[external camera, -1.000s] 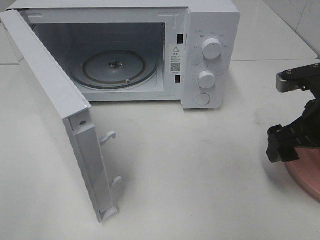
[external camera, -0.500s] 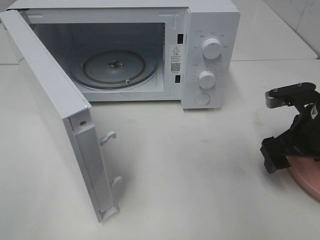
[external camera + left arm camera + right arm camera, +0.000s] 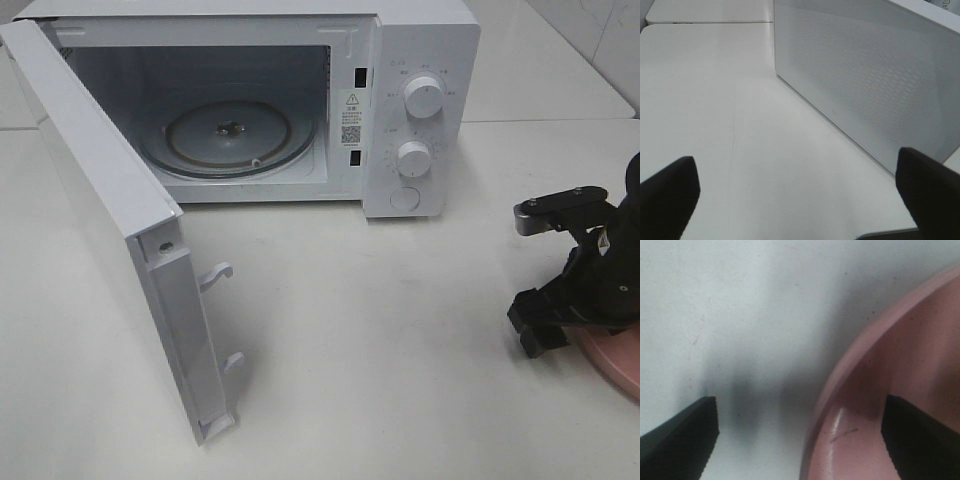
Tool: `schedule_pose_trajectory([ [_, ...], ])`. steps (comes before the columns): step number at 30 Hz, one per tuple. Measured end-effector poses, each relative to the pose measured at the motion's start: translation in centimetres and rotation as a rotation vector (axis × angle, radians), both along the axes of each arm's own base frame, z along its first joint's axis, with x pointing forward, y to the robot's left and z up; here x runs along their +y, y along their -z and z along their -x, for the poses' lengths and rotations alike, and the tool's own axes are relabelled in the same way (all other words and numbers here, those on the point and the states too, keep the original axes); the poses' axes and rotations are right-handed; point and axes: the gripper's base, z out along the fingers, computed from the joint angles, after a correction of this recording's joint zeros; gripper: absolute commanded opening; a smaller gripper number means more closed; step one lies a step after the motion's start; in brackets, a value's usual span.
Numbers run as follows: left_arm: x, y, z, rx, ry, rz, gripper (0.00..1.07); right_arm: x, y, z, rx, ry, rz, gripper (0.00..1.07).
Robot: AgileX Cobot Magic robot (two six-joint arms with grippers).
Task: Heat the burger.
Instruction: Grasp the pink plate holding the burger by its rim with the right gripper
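The burger is not in any view. The white microwave (image 3: 420, 60) stands at the back with its door (image 3: 100, 200) swung wide open to the left, and its glass turntable (image 3: 228, 135) is bare. My right gripper (image 3: 545, 325) hangs low at the right edge, over the rim of the pink plate (image 3: 615, 365). In the right wrist view it (image 3: 800, 440) is open, one fingertip over the table and the other over the plate (image 3: 900, 355). My left gripper (image 3: 800, 200) is open and empty over the table beside a white perforated face of the microwave (image 3: 865, 75).
The door's two latch hooks (image 3: 218, 275) stick out toward the middle of the table. Two knobs (image 3: 423, 98) and a button sit on the microwave's right panel. The white table (image 3: 380, 330) lies between door and plate.
My right gripper has come down and a little left, closer to the plate's rim. The microwave and its door have not moved.
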Motion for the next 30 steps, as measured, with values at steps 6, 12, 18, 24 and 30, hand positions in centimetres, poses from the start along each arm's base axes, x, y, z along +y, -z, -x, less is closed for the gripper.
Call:
schedule_pose_trajectory([
  [6,0.00,0.00,0.00,0.000,0.000,0.000,1.00,-0.03,-0.13,-0.32,-0.014,-0.015,0.010,0.68],
  [12,0.00,0.00,0.00,0.000,0.000,0.000,1.00,-0.03,-0.15,-0.35,-0.016,-0.016,0.011,0.52],
  [18,0.00,0.00,0.00,0.000,0.000,0.000,1.00,-0.20,-0.16,-0.32,-0.013,0.002,0.026,0.19],
  [24,0.00,0.00,0.00,0.000,0.000,0.000,1.00,-0.39,-0.17,-0.17,0.001,0.037,0.041,0.00],
  [30,0.00,0.00,0.00,0.000,0.000,0.000,1.00,-0.52,-0.22,-0.10,0.015,0.041,0.057,0.00],
])
